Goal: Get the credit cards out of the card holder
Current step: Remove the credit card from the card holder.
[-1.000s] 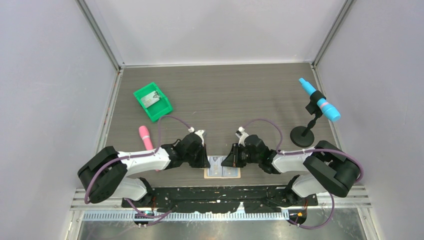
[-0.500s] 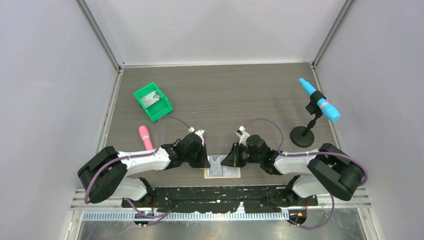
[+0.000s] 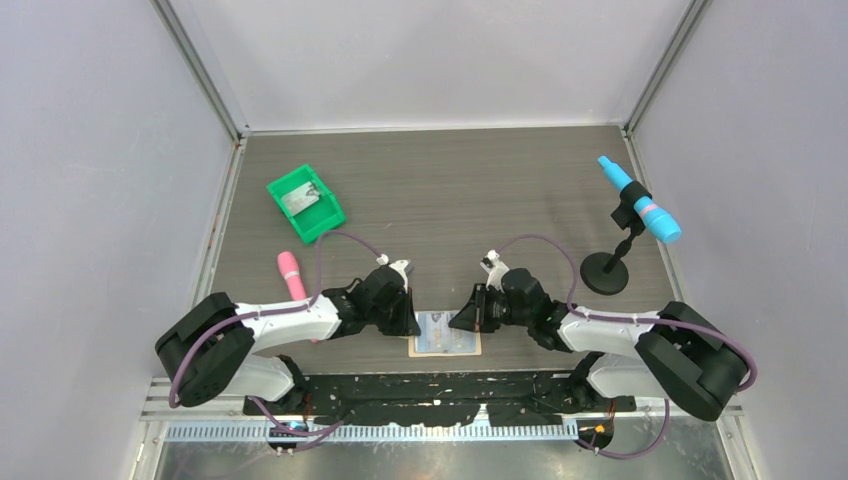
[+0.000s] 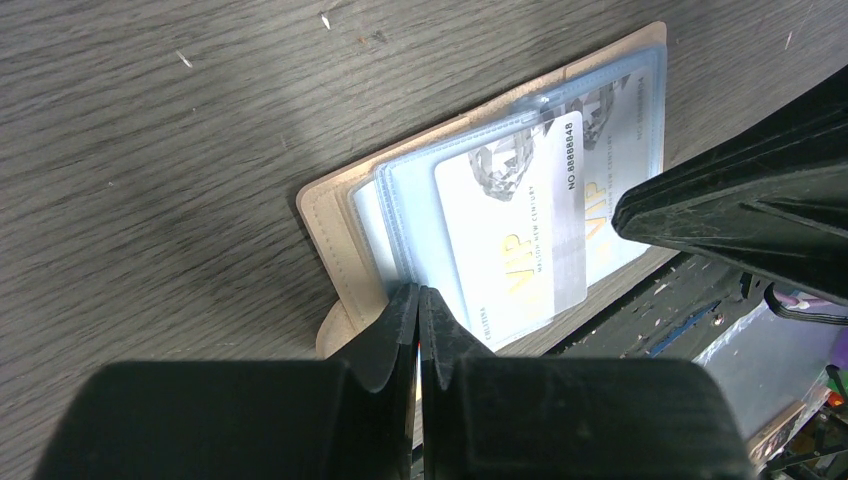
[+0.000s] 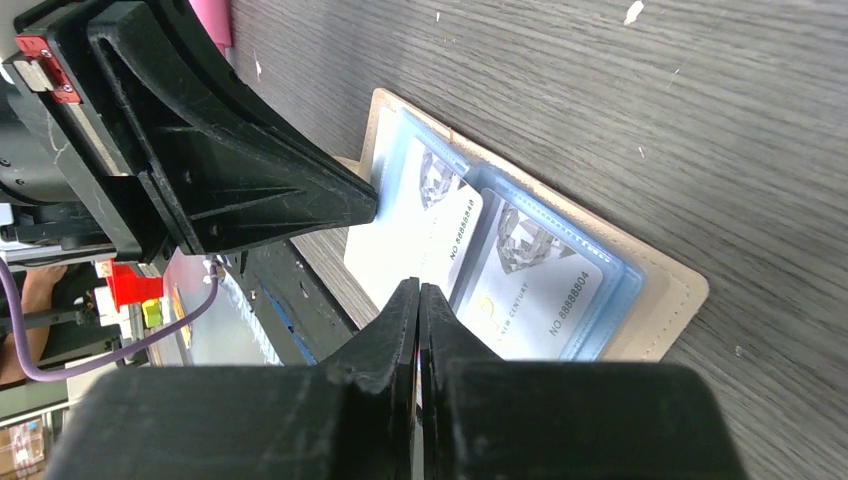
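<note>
From above, the card holder [image 3: 444, 336] lay spread open on the counter [image 3: 450, 190] at its near edge, between the two arms. The left hand [image 3: 411, 323] sat at its left side and the right hand [image 3: 456, 322] at its right. This view was too small to show how their fingers stood. Far off to the left stood a green bin [image 3: 327, 215] with something grey inside. A pink object [image 3: 291, 274] lay beside the left arm. At the right, a blue tool [image 3: 640, 210] leaned in a black stand [image 3: 604, 272].

In the left wrist view, the left hand [image 4: 418, 293] had its fingers pressed together, tips over the edge of the holder's clear blue sleeves. Whether they pinched a sleeve could not be told. A tan border [image 4: 335, 235] framed the sleeves. The bare credit card [image 4: 515, 225], white with gold "VIP" lettering, lay uncovered on top. The sleeved credit card [image 4: 612, 120] showed behind it under blue plastic. The right hand's dark tip [image 4: 622, 212] sat just beside the bare card's edge.

In the right wrist view, the right hand [image 5: 418, 288] also had its fingers together, tips in front of the bare credit card [image 5: 420, 240]. Whether they clamped it could not be told. The sleeved credit card [image 5: 540, 280] lay beside it. The left hand's tip [image 5: 370, 208] met the holder at the middle of its outer side edge.
</note>
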